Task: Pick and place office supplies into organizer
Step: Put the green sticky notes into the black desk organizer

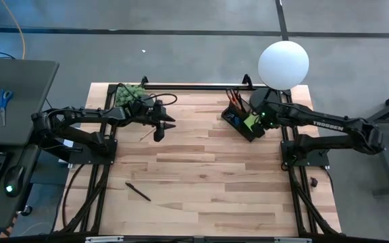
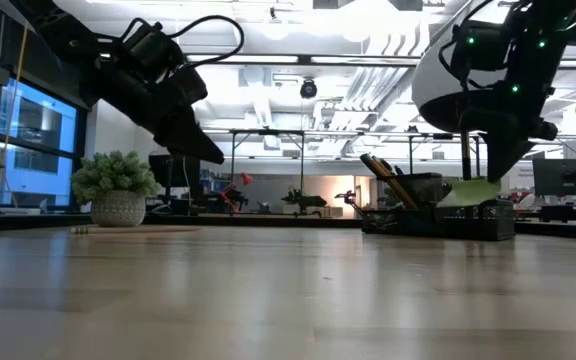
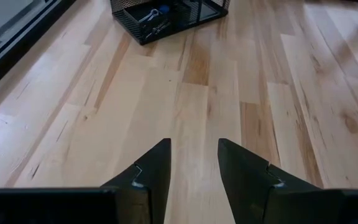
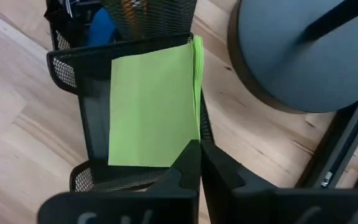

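Note:
The black mesh organizer (image 1: 237, 119) stands at the far right of the table, beside the lamp's base. Pens and pencils (image 2: 388, 176) lean out of it, and a blue piece (image 4: 102, 28) lies inside. My right gripper (image 4: 197, 155) hangs over the organizer's near end, shut on a lime-green sticky-note pad (image 4: 153, 106). My left gripper (image 3: 194, 163) hovers open over bare wood at the far left, with nothing between its fingers. A black pen (image 1: 138, 192) lies flat on the table nearer the front. My right gripper pinches one corner of the sticky-note pad (image 4: 191, 140) between its two fingertips, coming steeply from above. The pad slants over an organizer compartment (image 2: 471, 191). Whether it touches the mesh rim, I cannot tell.
A white globe lamp (image 1: 283, 64) on a dark round base (image 4: 291, 56) stands close behind the organizer. A small potted plant (image 1: 130, 94) sits at the far left, by my left arm. A thin pencil-like piece (image 1: 144, 136) lies near my left gripper. Bare wood fills the table's middle.

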